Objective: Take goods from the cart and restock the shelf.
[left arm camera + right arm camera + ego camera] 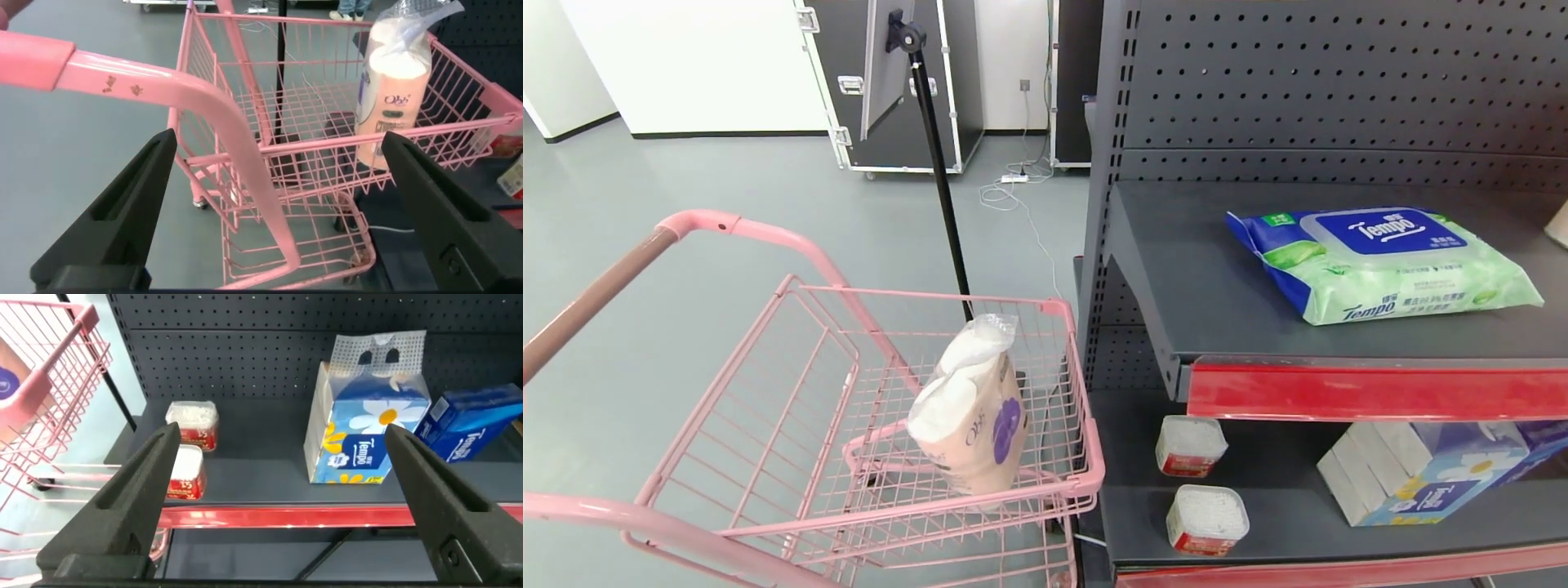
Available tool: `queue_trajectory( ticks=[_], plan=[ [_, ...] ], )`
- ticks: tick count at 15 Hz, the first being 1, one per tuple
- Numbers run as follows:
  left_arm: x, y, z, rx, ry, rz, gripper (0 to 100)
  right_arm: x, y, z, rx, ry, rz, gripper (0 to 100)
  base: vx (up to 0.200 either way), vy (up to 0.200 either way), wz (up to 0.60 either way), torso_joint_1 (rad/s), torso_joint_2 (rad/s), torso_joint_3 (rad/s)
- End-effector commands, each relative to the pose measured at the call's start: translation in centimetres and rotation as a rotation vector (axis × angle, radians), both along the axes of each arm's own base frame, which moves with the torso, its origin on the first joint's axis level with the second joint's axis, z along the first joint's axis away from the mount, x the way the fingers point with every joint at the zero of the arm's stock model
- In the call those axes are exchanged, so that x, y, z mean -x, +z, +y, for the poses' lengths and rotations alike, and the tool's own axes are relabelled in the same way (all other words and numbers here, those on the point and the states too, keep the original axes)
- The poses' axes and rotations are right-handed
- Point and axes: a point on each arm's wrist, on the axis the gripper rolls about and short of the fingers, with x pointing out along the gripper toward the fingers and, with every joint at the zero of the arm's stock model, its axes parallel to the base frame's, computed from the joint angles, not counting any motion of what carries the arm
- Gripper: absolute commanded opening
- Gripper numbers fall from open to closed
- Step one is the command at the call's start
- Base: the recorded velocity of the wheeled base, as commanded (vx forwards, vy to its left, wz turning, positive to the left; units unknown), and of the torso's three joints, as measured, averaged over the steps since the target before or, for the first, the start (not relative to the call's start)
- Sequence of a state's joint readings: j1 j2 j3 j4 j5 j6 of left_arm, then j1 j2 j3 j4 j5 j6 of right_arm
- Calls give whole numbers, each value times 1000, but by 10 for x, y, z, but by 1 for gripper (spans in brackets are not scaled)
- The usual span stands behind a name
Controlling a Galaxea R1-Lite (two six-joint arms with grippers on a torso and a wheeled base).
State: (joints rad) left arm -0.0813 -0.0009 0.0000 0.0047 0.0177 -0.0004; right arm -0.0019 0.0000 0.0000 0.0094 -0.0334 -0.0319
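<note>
Cart point(1081, 392) held your tissue pack point(972, 408) upright, at the end nearest the shelf point(1201, 302) | wipes point(1380, 261) lay flat on the upper board | your left gripper point(274, 155) and right gripper point(282, 433) both stood wide open.

Tissue pack point(970, 412) upright in pink cart point(768, 233), wipes pack point(1380, 265) on shelf point(1201, 302); tubs point(1191, 445) below

One roll pack point(970, 408), one wipes pack point(1380, 261), two tubs point(1191, 445) point(1207, 518), two tissue packs point(1413, 474) point(1543, 441)
</note>
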Motion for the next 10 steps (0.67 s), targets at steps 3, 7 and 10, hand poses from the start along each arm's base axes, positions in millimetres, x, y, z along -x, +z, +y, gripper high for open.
queue_trajectory(
  ticks=[3, 7, 10],
  plan=[
    [0, 0, 0, 0, 1, 1, 100, 0, 0, 0, 0, 0, 0, 100, 0, 0, 0, -4, 22, 17],
    [0, 0, 0, 1, 1, 1, 100, 0, 0, 0, 0, -1, 0, 100, 0, 0, 0, 0, 0, 0],
    [0, 0, 0, 0, 1, 1, 100, 0, 0, 0, 0, -1, 0, 100, 0, 0, 0, -54, 220, 168]
  ],
)
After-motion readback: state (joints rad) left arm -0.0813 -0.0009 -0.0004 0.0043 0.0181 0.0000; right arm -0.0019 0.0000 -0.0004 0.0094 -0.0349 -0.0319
